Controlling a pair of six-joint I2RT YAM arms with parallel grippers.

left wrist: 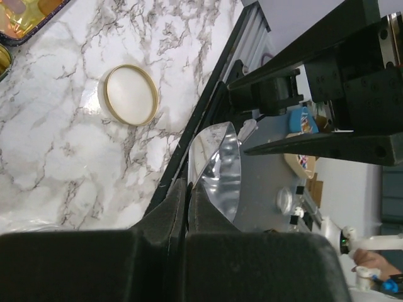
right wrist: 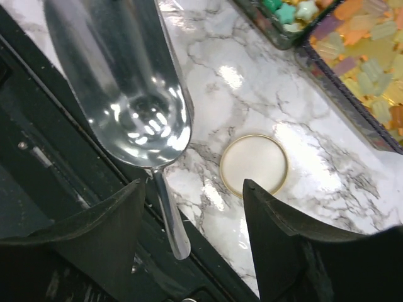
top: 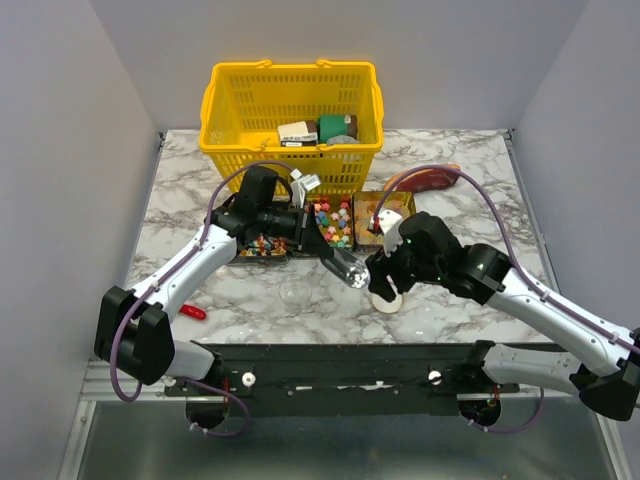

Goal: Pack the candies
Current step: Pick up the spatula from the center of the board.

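Left wrist view: left gripper [left wrist: 187, 192] pinches the metal scoop [left wrist: 221, 165] by its rim. Right gripper [right wrist: 193, 184] jaws are spread wide astride the handle, with a round lid [right wrist: 254, 165] just right and candies [right wrist: 368, 56] farther.

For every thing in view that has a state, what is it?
left gripper: shut on scoop
right gripper: open, holding nothing
scoop: empty, in left gripper
lid: lying flat, closing nothing
candies: loose, not yet packed
basket: upright, partly filled
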